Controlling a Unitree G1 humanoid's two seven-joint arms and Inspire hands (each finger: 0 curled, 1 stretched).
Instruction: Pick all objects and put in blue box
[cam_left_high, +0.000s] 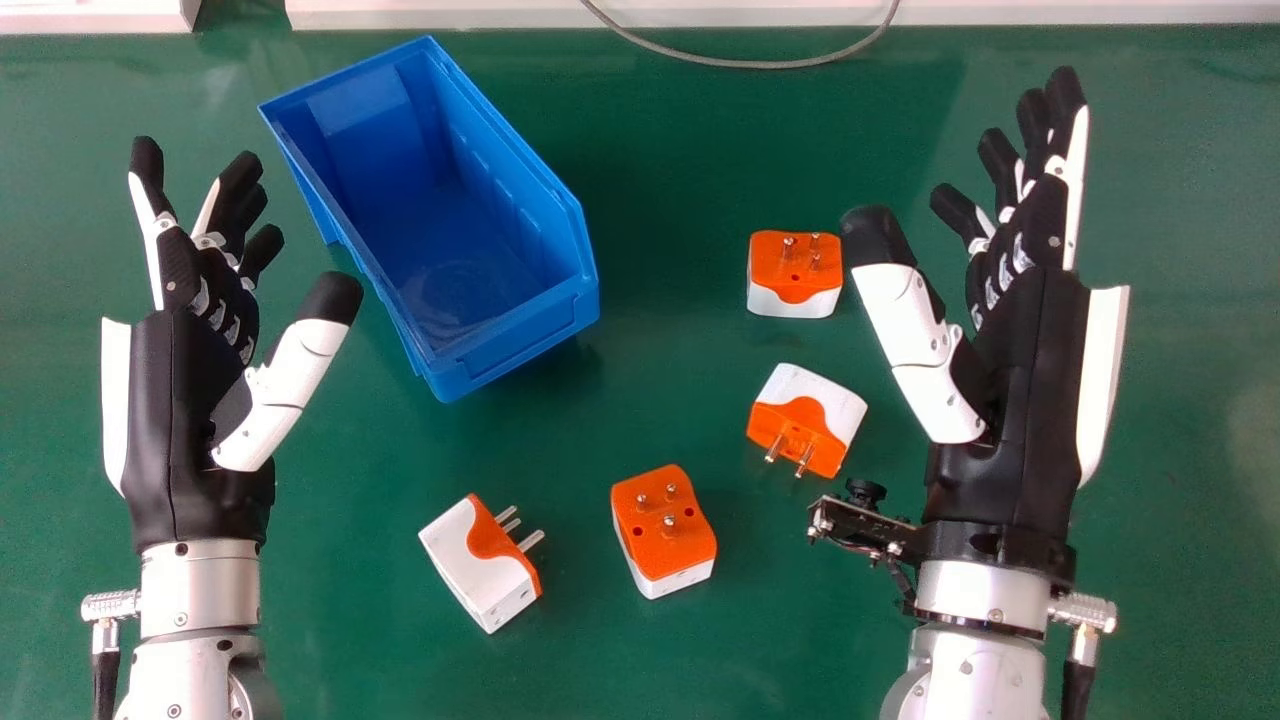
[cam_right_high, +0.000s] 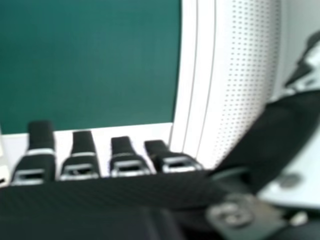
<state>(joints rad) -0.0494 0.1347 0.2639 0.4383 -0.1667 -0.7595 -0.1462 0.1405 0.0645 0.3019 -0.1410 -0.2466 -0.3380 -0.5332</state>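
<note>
Lying left of relaxed fingers on the right hand (cam_left_high: 1025, 350) — an orange-topped plug (cam_left_high: 793, 270).

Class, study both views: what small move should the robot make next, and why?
Probably ease the right hand toward the nearest adapter: it lies just beside that thumb, and the blue box holds nothing yet.

No readable text or labels
</note>
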